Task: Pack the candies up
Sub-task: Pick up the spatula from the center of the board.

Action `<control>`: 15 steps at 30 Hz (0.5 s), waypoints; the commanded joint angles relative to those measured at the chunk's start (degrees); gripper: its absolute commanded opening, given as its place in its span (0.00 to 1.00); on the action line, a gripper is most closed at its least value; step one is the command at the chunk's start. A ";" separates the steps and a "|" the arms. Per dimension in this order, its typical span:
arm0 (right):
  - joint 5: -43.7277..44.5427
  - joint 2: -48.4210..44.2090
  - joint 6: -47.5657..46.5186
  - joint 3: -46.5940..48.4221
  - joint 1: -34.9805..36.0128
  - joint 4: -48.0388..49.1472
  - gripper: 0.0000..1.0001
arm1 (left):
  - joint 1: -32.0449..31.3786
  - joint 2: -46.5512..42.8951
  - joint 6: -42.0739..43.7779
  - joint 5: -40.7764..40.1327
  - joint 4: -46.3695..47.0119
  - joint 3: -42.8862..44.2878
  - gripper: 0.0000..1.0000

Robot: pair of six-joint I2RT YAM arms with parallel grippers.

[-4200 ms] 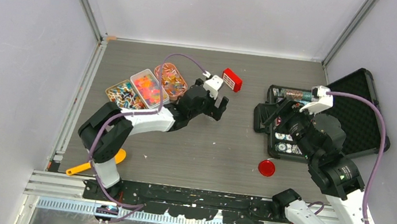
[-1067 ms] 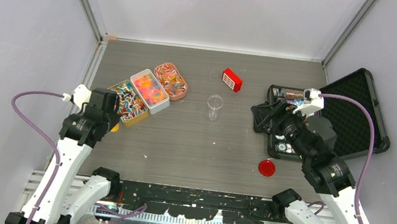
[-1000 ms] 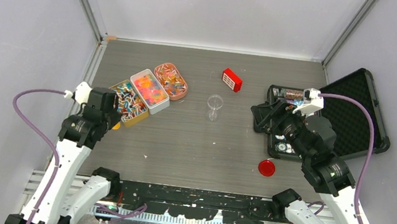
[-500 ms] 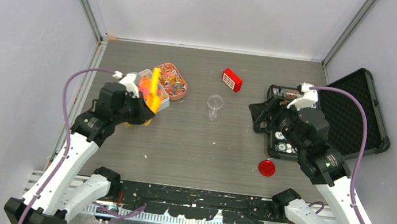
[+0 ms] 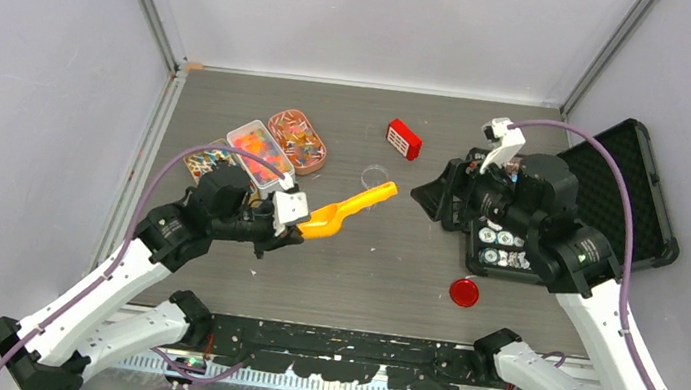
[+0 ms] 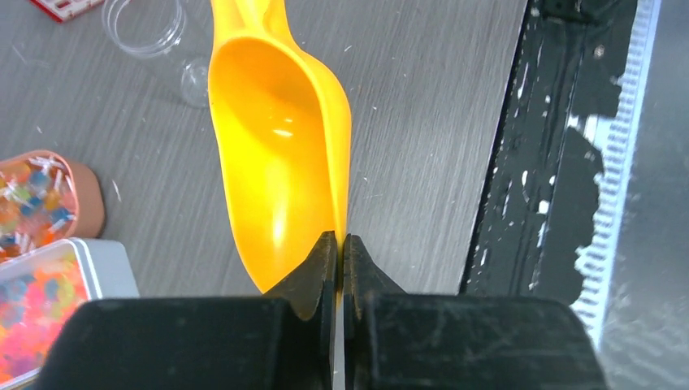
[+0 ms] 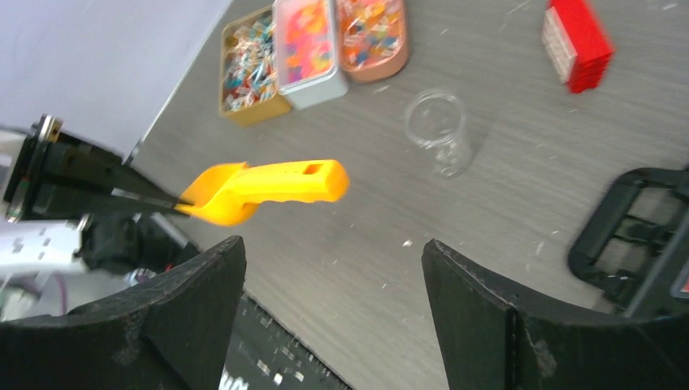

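The candies (image 5: 257,147) fill three tins at the back left: wrapped pieces in a gold tin (image 7: 248,61), pink and orange gummies in a silver tin (image 7: 305,36), mixed ones in a copper tin (image 7: 370,32). My left gripper (image 6: 341,240) is shut on the thin rim of a yellow scoop (image 6: 276,146), whose bowl looks empty. In the top view the scoop (image 5: 344,210) hangs over mid-table, its handle tip reaching a clear cup (image 5: 375,172). My right gripper (image 7: 333,268) stands wide open above the table, right of the cup (image 7: 439,130), holding nothing.
A red striped box (image 5: 403,138) lies behind the cup. A red round chip (image 5: 463,292) rests near the front right. An open black case (image 5: 622,206) with a chip tray (image 5: 500,251) sits under the right arm. A black rail (image 5: 332,340) runs along the near edge.
My left arm has swung the scoop from above the tins to mid-table, its handle now pointing at the cup. The right arm has shifted slightly left.
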 commanded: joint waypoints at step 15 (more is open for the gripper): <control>-23.27 8.68 -10.11 8.01 1.85 -15.23 0.75 | -2.04 0.85 24.49 20.78 -0.61 0.13 0.00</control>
